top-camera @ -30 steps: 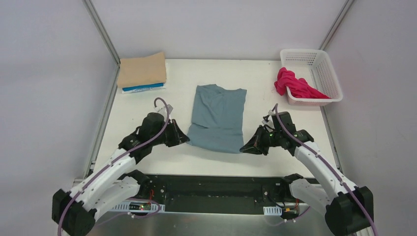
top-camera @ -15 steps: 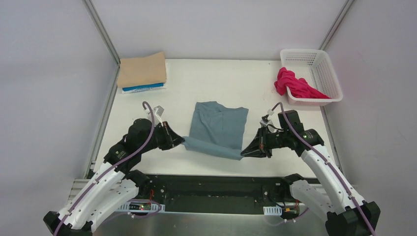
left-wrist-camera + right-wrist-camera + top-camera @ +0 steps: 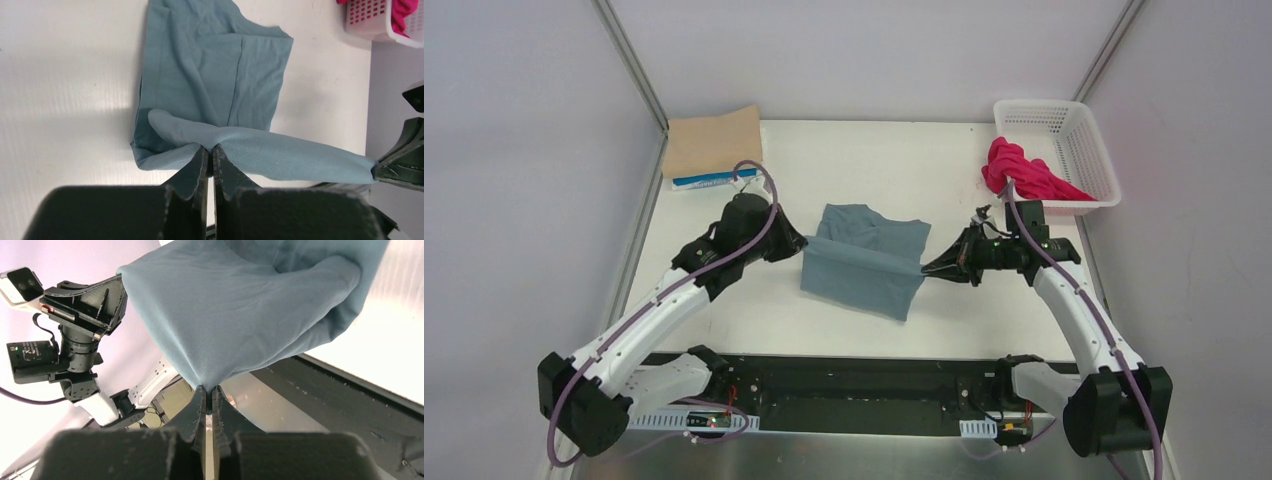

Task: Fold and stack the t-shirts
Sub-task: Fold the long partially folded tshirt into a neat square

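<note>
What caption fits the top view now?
Mid-fold: left gripper and right gripper hold the teal shirt up by its near edge.

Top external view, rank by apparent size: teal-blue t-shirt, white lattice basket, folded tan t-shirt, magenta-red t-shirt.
1-2. Dusty teal-blue cloth t-shirt and white plastic lattice basket: about alike, unranked; the shirt's lifted edge sits nearer the camera.
3. Folded tan t-shirt.
4. Bunched magenta-red t-shirt, partly inside the basket.

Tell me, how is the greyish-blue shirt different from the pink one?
The greyish-blue shirt is partly flat on the table, one edge lifted; the pink shirt is bunched up, hanging over the basket. The left hand and right hand pinch the greyish-blue shirt; nothing holds the pink shirt. Both are soft cloth.
</note>
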Available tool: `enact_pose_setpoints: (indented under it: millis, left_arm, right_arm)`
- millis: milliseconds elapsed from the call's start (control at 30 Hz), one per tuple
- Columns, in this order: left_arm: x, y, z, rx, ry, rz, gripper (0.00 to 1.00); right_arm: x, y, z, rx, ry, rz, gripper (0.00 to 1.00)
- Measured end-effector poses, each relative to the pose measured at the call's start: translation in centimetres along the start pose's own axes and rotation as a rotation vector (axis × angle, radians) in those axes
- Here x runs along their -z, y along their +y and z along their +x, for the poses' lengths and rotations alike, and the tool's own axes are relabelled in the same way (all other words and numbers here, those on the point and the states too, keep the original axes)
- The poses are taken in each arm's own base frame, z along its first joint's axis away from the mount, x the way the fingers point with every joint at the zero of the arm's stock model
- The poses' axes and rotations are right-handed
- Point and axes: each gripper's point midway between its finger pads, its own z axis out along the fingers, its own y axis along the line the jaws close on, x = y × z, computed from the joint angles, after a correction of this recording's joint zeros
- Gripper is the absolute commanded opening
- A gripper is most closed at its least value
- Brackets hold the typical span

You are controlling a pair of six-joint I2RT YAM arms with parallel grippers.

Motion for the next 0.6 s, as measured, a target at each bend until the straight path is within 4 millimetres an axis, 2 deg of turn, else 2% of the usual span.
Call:
enact_pose_setpoints:
  millis: [267,400,600]
  left_arm:
    - [-4.6,-1.3,-3.1,-0.050,-0.016,-0.072,0.00]
    - [-6.4,-1.6,-4.0,-0.061,-0.014,-0.086,0.00]
    - [-8.9,-1.7,-5.1,-0.058,0.004,-0.098,0.00]
  right_arm:
    - [-0.3,0.1,-4.4,-0.042,-0.062,-0.006,0.00]
    - [-0.1,-0.1,-6.4,-0.068,-0.092,-0.009,0.00]
    - [-0.7,-0.7,-7.9,-0.095,-0.090,0.001,0.00]
